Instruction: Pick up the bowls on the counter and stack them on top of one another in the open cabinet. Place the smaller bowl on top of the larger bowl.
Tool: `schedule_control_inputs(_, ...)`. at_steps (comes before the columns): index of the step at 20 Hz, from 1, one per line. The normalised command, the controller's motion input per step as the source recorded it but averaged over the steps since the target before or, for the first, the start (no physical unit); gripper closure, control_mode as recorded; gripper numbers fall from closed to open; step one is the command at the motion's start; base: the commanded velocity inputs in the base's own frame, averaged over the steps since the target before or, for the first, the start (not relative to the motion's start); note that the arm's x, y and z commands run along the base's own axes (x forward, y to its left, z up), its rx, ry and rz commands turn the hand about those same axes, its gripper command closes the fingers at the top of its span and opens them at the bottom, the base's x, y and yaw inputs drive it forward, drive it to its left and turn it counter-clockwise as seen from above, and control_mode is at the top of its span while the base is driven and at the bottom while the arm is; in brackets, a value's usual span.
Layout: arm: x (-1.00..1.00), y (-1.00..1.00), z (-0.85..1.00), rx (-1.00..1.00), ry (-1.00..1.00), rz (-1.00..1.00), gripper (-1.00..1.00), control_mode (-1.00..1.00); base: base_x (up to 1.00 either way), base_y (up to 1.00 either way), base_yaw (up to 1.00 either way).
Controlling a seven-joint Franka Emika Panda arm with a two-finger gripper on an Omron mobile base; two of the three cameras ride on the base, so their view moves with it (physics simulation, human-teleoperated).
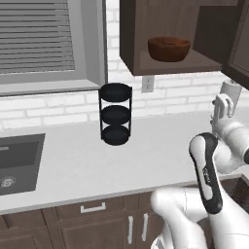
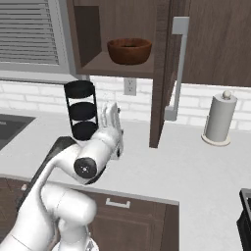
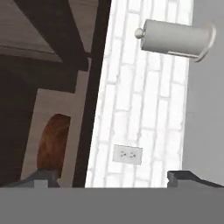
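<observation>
I read it as all but done — the wide reddish-brown wooden bowl (image 1: 168,48) sits on the open dark brown wall cabinet's shelf (image 1: 146,65), my claw (image 2: 112,113) is spread and empty above the light grey table (image 1: 146,146), the small black bowl unseen.

White arm folded up tight, elbow bent sharply, forearm rising, pincer (image 2: 112,113) raised and pointing forward, rolled sideways, fingertips (image 3: 180,177) spread wide apart, nothing between them, hanging in open air
</observation>
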Motion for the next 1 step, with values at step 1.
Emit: schedule_control_inputs(1,0.0,0.0,0.0,0.0,0.0,0.0,-1.0,-1.0,0.0,0.0,0.0)
